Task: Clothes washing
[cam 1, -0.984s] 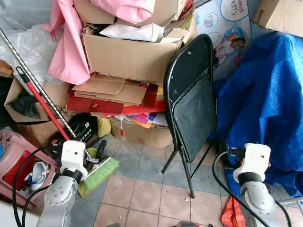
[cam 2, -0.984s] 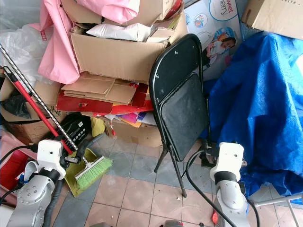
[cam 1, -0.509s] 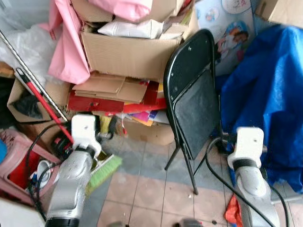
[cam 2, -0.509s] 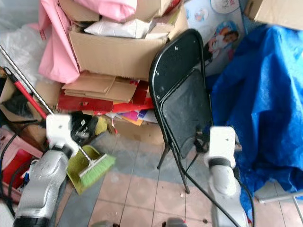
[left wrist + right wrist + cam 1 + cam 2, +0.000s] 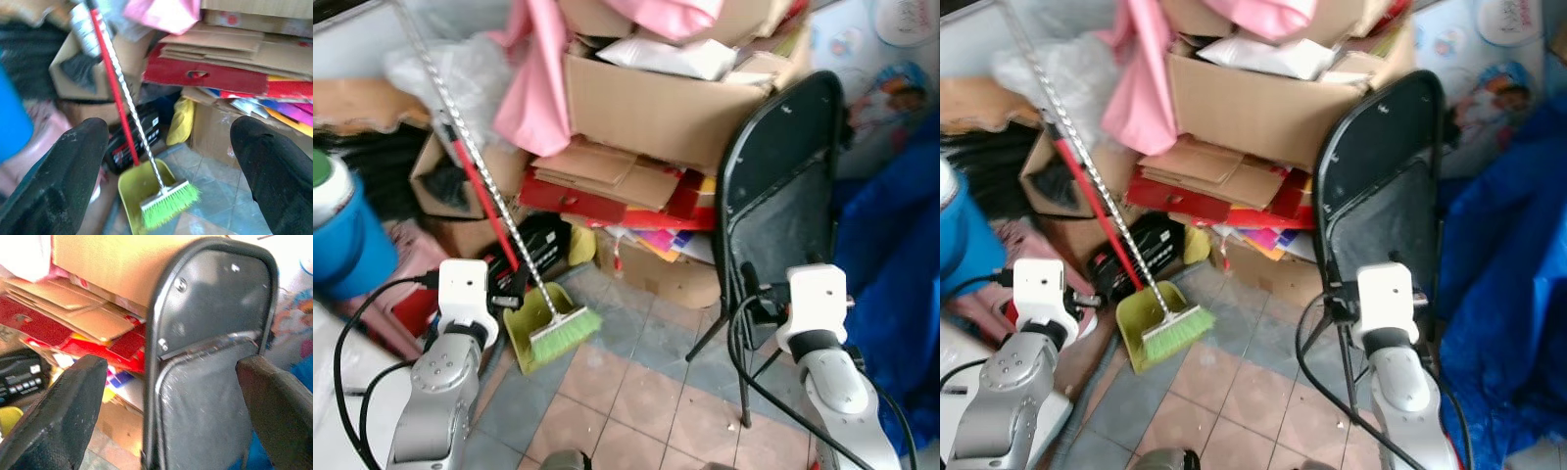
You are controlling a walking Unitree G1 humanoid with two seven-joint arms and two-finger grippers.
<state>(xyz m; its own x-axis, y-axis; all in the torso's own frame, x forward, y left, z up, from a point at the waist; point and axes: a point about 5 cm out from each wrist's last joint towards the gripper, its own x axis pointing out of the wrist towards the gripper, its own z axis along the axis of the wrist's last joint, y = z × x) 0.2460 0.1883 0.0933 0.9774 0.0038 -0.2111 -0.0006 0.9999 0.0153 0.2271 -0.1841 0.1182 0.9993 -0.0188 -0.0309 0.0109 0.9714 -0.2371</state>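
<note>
We see a cluttered storage corner. A pink cloth (image 5: 533, 83) hangs over the cardboard box (image 5: 656, 108) at 12 o'clock, on top of flattened cardboard (image 5: 607, 176); no washer is in view. A folded black chair (image 5: 773, 206) leans at 2 o'clock, against a blue tarp (image 5: 901, 255). A green broom (image 5: 565, 333) rests in a yellow dustpan (image 5: 530, 328) at 7 o'clock on the tiled floor (image 5: 636, 392).

Our left gripper (image 5: 166, 161) is raised at 8 o'clock, jaws wide, pointing at the broom. Our right gripper (image 5: 171, 396) is at 4 o'clock, jaws wide, facing the chair back. Both hold nothing.
</note>
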